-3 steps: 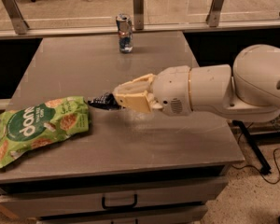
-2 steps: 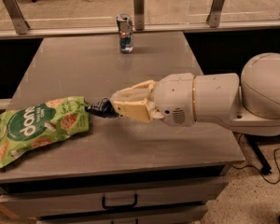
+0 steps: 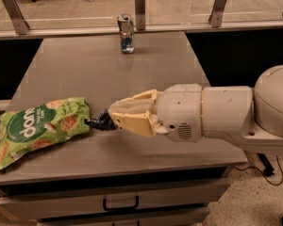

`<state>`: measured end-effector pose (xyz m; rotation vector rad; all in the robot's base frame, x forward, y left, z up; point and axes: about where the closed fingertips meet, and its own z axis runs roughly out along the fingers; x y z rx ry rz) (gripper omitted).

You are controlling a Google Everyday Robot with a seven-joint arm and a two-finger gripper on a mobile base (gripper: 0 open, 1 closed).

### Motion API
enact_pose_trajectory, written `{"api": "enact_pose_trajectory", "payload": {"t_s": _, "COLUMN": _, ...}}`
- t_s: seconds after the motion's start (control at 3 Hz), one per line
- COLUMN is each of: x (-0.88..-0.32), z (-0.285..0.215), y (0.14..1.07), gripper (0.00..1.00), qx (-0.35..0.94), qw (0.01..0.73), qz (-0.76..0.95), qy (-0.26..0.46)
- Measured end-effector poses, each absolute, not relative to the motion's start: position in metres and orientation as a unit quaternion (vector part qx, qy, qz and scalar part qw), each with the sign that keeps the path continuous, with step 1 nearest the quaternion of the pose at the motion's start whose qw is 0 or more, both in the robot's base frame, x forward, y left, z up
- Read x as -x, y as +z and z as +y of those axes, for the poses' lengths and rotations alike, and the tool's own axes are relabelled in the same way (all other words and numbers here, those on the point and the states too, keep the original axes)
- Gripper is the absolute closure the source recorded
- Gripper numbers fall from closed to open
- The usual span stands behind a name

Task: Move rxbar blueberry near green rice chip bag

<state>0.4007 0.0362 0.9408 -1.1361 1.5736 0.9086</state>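
The pincer is seen low over the tabletop, reached in from 3 o'clock on a thick white arm. Its tan fingers are opening around the rxbar blueberry, whose dark wrapper sticks out of the tips toward 9 o'clock. The bar's free end is found just beside the right edge of the green rice chip bag, possibly touching it. The bag is laid flat at the tabletop's 8 o'clock. A drink can is stood upright at 12 o'clock, well apart.
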Motion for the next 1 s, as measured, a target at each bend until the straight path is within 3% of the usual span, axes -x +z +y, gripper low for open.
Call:
{"api": "enact_pose_trajectory", "payload": {"t_s": 0.33, "x": -0.3996, "z": 0.0381, "y": 0.9425, "gripper": 0.12, "qx": 0.468, "qw": 0.479, "qz": 0.644, "qy": 0.371}}
{"api": "enact_pose_trajectory", "payload": {"t_s": 0.67, "x": -0.3983, "z": 0.0401, "y": 0.9439, "gripper": 0.0, "qx": 0.47, "qw": 0.479, "qz": 0.643, "qy": 0.369}}
{"api": "enact_pose_trajectory", "payload": {"t_s": 1.0, "x": -0.3983, "z": 0.0402, "y": 0.944, "gripper": 0.0, "qx": 0.47, "qw": 0.479, "qz": 0.643, "qy": 0.369}}
